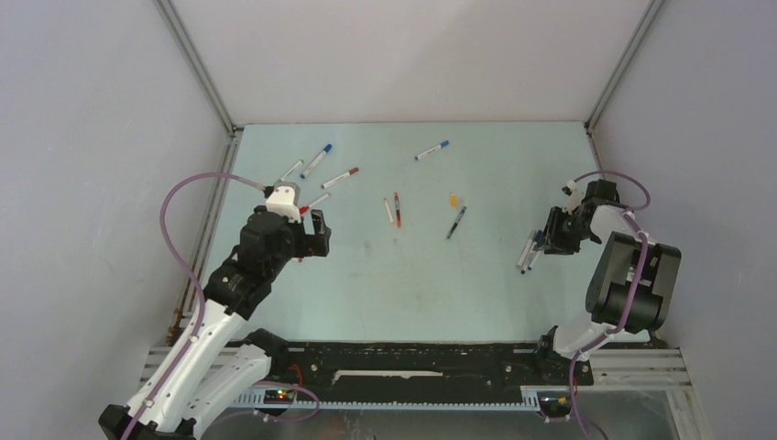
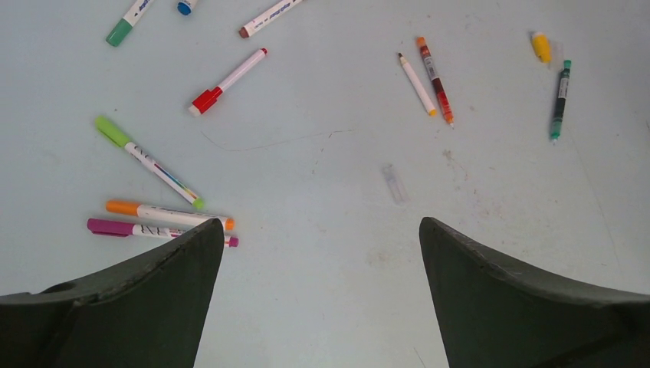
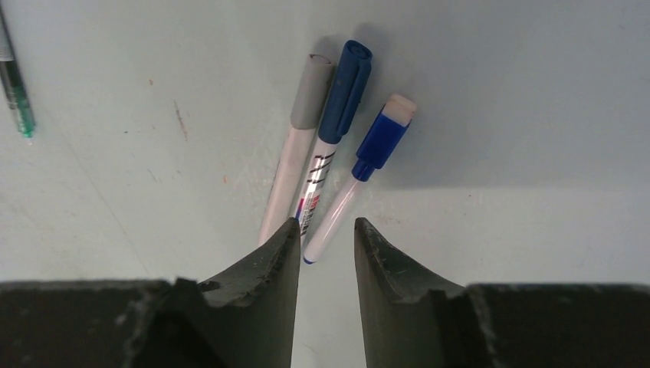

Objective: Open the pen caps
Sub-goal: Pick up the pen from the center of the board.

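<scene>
At the 3 o'clock side of the tabletop [image 1: 412, 284], the right claw [image 3: 326, 230] is hovering low over three pens [image 1: 529, 254] that are lying side by side. Its jaws are standing only narrowly apart. The white barrel [image 3: 333, 221] is running between them with space showing, so I am judging that it is gripping nothing. The grey cap [image 3: 310, 96], the dark blue cap [image 3: 346, 84] and the blue cap with a white end [image 3: 381, 138] are all pointing toward 12 o'clock in the wrist view. All three are sitting on their barrels. I am reading the narrow setting as preparation for pinching one slim barrel without dragging its close neighbours.

Toward 9 o'clock on the tabletop, the left claw [image 2: 320, 230] is hanging spread wide and carrying nothing. In its wrist view:
- The green cap [image 2: 113, 130], orange cap [image 2: 123, 207] and magenta cap [image 2: 109, 226] are lying at 9 o'clock, each on its pen.
- The red cap [image 2: 205, 100] is sitting at 11 o'clock, also fitted.
- At 1 o'clock a yellow cap [image 2: 541, 47] is lying loose, just beside a green pen [image 2: 559, 100].

I am assessing the task as well short of complete. Pulling a cap is calling for two holds, one on the barrel and one on the cap. The wide left opening is probably leaving room for that second hold.
</scene>
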